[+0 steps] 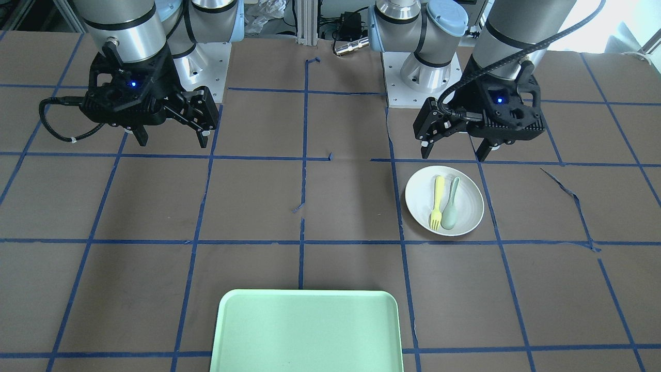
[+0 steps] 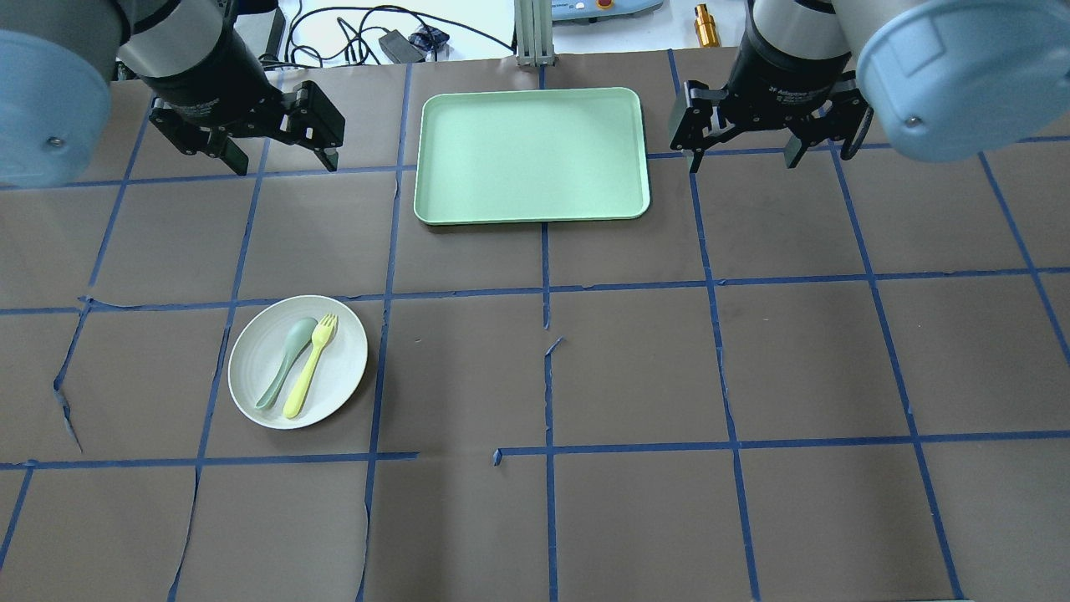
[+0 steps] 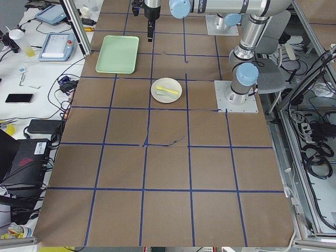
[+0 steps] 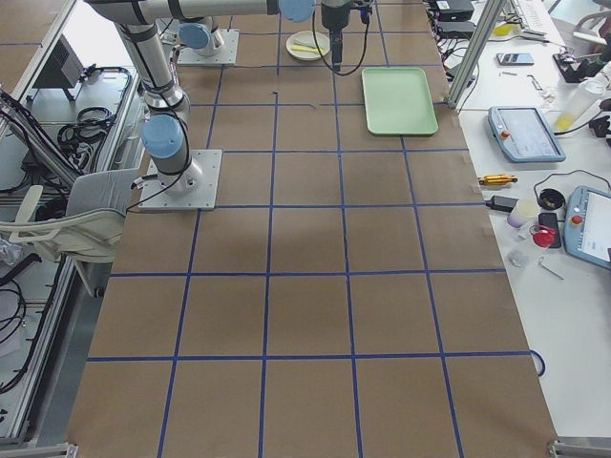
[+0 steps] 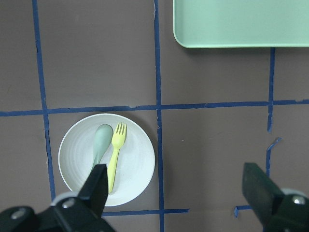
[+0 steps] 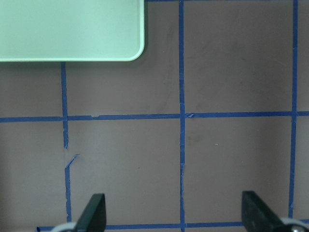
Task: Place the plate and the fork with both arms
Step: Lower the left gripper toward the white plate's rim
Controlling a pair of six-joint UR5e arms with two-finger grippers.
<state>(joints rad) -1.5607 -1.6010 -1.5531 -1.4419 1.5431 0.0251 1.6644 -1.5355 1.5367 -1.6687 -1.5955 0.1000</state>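
Observation:
The white plate (image 1: 469, 207) lies on the brown table, on my left side; it also shows in the overhead view (image 2: 344, 368) and the left wrist view (image 5: 140, 166). On it lie the pale yellow fork (image 1: 438, 201) (image 2: 311, 366) (image 5: 115, 157) and a grey-green spoon (image 1: 451, 204) (image 2: 286, 361) side by side. My left gripper (image 1: 454, 150) (image 2: 284, 165) (image 5: 177, 193) hangs open and empty above the table, apart from the plate. My right gripper (image 1: 173, 140) (image 2: 742, 161) (image 6: 174, 212) hangs open and empty over bare table on the other side.
A rectangular mint-green tray (image 1: 307, 330) (image 2: 532, 155) (image 5: 241, 21) (image 6: 67, 29) lies at the table's far middle edge, between the two grippers in the overhead view. Blue tape lines cross the brown paper. Both arm bases stand at the robot's edge.

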